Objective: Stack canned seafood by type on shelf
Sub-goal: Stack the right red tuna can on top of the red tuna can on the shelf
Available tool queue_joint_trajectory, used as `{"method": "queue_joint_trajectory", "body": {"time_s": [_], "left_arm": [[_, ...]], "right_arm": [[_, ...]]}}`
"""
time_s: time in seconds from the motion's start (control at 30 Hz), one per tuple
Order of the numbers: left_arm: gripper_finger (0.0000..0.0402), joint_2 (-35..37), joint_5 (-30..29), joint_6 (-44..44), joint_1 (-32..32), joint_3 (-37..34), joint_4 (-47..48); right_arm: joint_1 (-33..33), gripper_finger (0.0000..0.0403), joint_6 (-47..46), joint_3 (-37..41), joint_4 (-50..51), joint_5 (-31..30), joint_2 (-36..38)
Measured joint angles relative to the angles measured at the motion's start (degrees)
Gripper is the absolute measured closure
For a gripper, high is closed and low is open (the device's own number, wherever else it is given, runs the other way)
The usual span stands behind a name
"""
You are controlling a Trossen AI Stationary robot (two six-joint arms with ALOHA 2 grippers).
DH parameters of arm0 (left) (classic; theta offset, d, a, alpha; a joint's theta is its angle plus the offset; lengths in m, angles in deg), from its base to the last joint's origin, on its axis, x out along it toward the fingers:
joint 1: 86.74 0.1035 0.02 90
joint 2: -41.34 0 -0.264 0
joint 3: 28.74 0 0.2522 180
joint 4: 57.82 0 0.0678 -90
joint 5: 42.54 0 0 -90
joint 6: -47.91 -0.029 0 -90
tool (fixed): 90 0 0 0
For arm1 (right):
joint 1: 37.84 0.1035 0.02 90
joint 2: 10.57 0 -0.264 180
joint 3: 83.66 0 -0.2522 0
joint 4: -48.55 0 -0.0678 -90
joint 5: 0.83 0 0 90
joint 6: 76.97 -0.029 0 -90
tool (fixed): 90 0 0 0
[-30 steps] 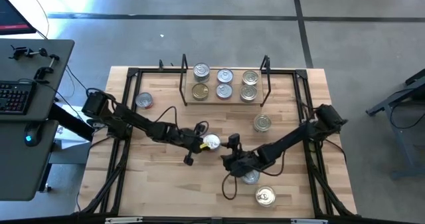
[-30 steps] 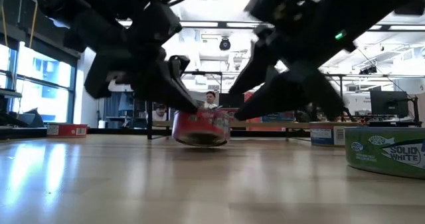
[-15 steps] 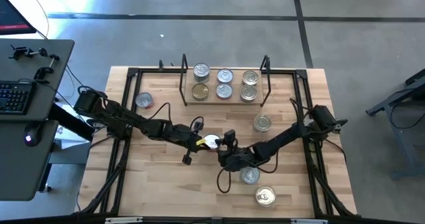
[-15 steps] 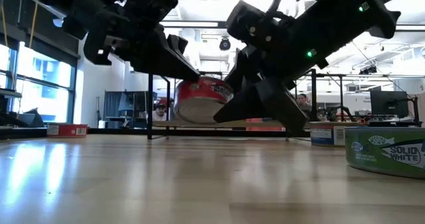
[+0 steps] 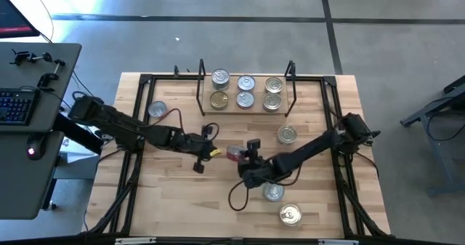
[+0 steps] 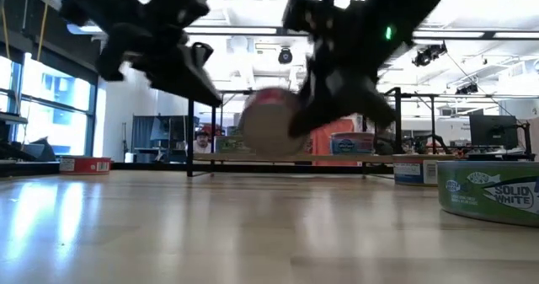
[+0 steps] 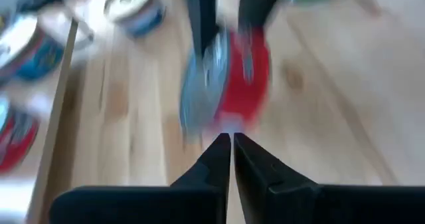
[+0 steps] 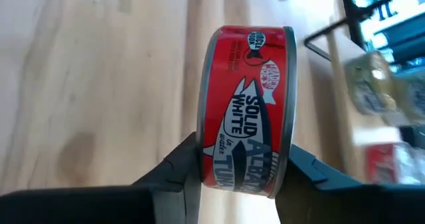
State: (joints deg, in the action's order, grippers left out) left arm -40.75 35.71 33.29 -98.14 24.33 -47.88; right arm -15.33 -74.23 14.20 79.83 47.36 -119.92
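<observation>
My right gripper (image 5: 245, 158) clamps the red tuna can (image 5: 235, 153) on edge above the table's centre, my left gripper (image 5: 208, 151) shut and empty beside it; transfer step in hand, next requiring carriage to the shelf (image 5: 245, 111) at the far edge.

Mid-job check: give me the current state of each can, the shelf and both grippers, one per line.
Red-labelled round tuna tin: off the table, on edge, clamped by the right gripper.
Right gripper: shut on the tin.
Left gripper: shut, empty, beside the tin.
Small black-rod shelf with wooden board: six tins on it.
Loose red-labelled tin: upright left of shelf.
Three loose silver-lidded tins: upright, right side.
</observation>
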Motion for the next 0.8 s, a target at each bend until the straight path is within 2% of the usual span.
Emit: {"method": "queue_joint_trajectory", "body": {"time_s": [0.07, 0.13, 0.27, 0.33, 0.4, 0.5, 0.63, 0.8], "left_arm": [[0.0389, 2.66, -1.0, 0.86, 0.0, -0.73, 3.06], [0.0391, 4.65, -0.99, 0.46, 0.0, -4.66, -0.32], [0.0397, 7.81, 2.51, 2.64, -0.56, -14.23, -19.29], [0.0398, 8.52, 4.24, 4.63, -1.58, -18.15, -28.55], [0.0399, 8.64, 4.36, 5.8, -2.93, -21.33, -35.24], [0.0399, 8.71, 3.72, 6.04, -5.11, -24.18, -43.51], [0.0399, 8.6, 1.82, 5.96, -7.38, -25.64, -45.73], [0.0399, 8.62, -0.12, 5.05, -8.63, -25.53, -45.79]], "right_arm": [[-0.32, 0.0286, -1.01, -4.29, 8.4, -1.72, 0.75], [-2.05, 0.0286, -2.5, -8.87, 16.79, -2.91, 1.12], [-9.52, 0.0286, 2.31, -14.54, 28.26, -9.58, 1.23], [-14.94, 0.0286, 8.98, -15.85, 27.2, -8.84, 1.21], [-20.86, 0.0286, 16.56, -16.03, 24.41, -4.47, 1.2], [-29.63, 0.0286, 25.62, -15.89, 18.79, -1.26, 0.95], [-38.44, 0.0286, 33.24, -15.95, 10.99, 1.63, 0.87], [-44.18, 0.0286, 35.34, -15.93, 8.39, 6.4, -0.95]]}}
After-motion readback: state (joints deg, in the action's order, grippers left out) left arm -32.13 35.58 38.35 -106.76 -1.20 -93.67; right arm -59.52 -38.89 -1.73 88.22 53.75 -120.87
